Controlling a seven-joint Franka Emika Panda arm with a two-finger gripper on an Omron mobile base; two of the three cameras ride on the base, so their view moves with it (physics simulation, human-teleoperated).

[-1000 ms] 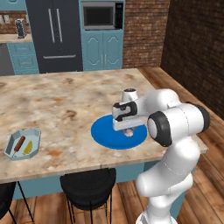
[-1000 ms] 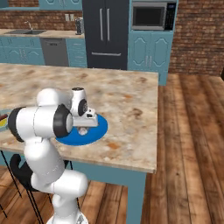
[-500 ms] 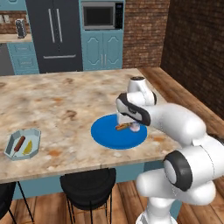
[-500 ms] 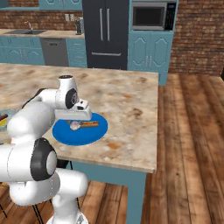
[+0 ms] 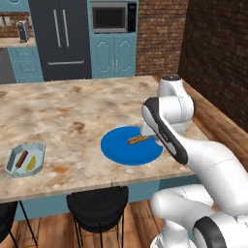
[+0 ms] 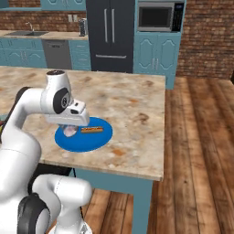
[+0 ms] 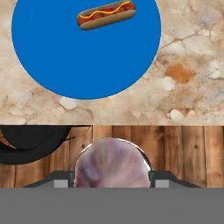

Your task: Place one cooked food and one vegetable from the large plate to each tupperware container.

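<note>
The large plate, flat and bright blue, lies near the counter's front edge with the hot dog on it. My gripper hovers over the plate's near edge, shut on the whitish-pink garlic bulb, which is lifted off the plate. In the left base view my own arm hides the hand. At the far left the octagonal tupperware container holds the sausage on a stick and the yellow corn piece.
Marble counter spreads wide behind and left of the plate. A black stool stands under the counter's front edge, with wooden floor to the right. Fridge and cabinets line the back wall.
My arm has swung its elbow back and downward. The hand has lifted off the plate with the garlic bulb between its fingers. The hot dog, earlier hidden by the arm, now shows.
</note>
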